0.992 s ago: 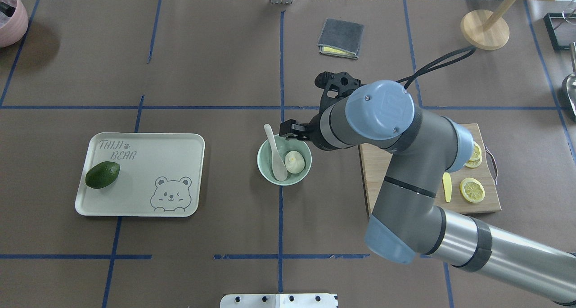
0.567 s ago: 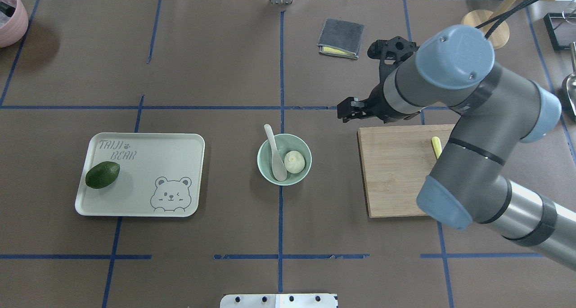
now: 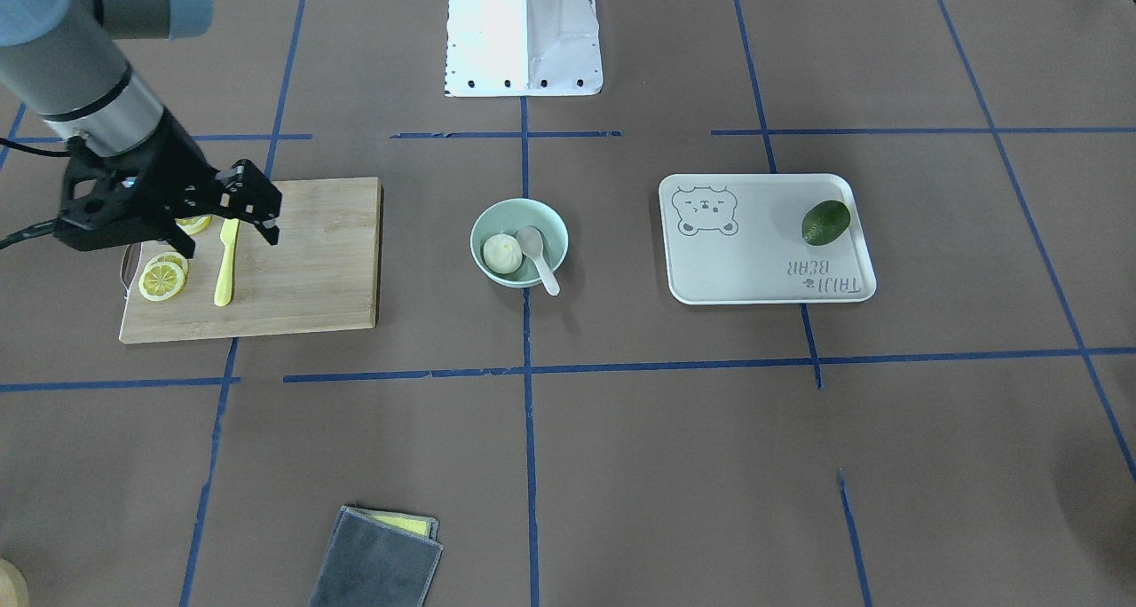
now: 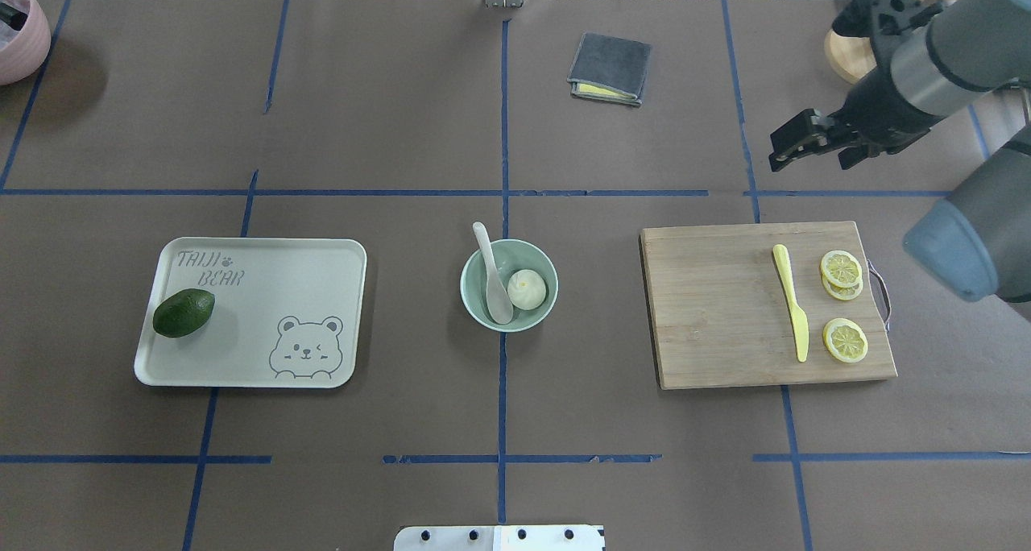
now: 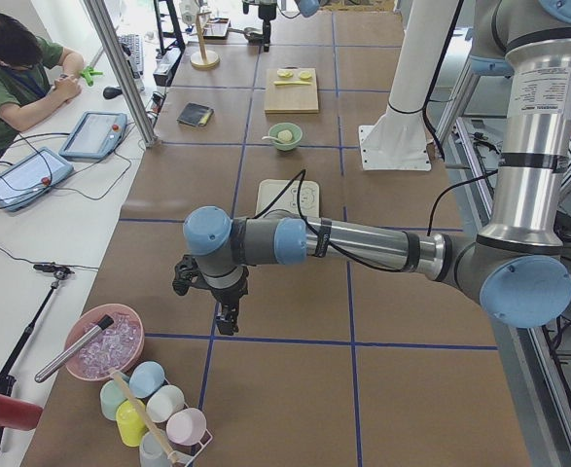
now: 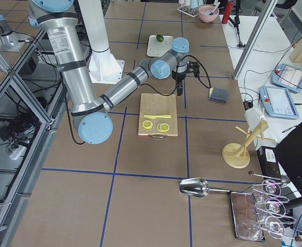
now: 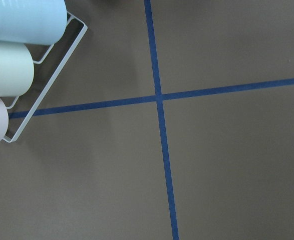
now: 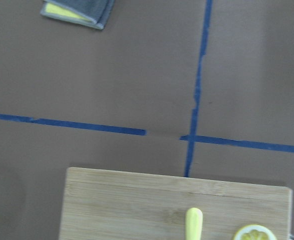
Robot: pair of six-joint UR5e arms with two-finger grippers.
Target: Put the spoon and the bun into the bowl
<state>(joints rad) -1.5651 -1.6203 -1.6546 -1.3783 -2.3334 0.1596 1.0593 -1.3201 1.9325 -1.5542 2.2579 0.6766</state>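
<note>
Spoon and bun both in the bowl; right arm off over the far right of the counter.

On my overhead feed the round pale mint-green bowl [image 4: 467, 281] sits mid-counter [image 4: 403, 132]. The small off-white soup spoon [image 4: 493, 273] has its scoop inside and its handle leaning out over the far-left rim. The little white pleated steamed bun [image 4: 527, 289] lies in the right half, just beside the scoop. The right gripper [image 4: 805, 155] hangs beyond the far edge of the wooden cutting board [image 4: 709, 309], well apart from the bowl, with its jaws spread and nothing between them. The left gripper [image 5: 225, 316] shows only in my left side feed, low over bare counter, and I cannot tell how its jaws stand. A yellow plastic knife [image 4: 791, 309] and lemon slices [image 4: 845, 340] lie on the board.
</note>
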